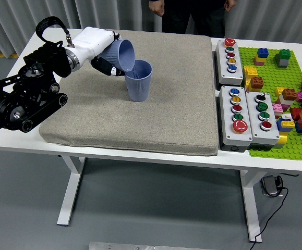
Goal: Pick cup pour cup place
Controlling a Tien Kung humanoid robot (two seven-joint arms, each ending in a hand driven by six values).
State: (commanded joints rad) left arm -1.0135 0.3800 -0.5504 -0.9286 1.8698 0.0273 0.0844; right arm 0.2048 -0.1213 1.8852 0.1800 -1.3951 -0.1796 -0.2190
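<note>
A white table (140, 156) carries a large, square grey fabric mat (156, 99) that covers most of its left and middle. To the right of the mat lies a green studded baseplate (291, 140) strewn with coloured toy bricks, and between the two sit three grey push-button boxes (243, 107) with coloured buttons. A person in dark clothing (192, 13) stands at the far side, hands hanging at the picture's top edge. The robot's black left arm (20, 101) reaches in from the left; its white left hand (96, 47) is wrapped around a pale blue-lilac plastic cup (120, 54), fingers closed on its wall. This held cup is tipped hard over, its open mouth facing right and down, its rim touching or just above the rim of a second matching blue-lilac cup (139, 80). That one stands upright on the mat, left of its middle, with a finely ribbed tapered wall and an open top.
</note>
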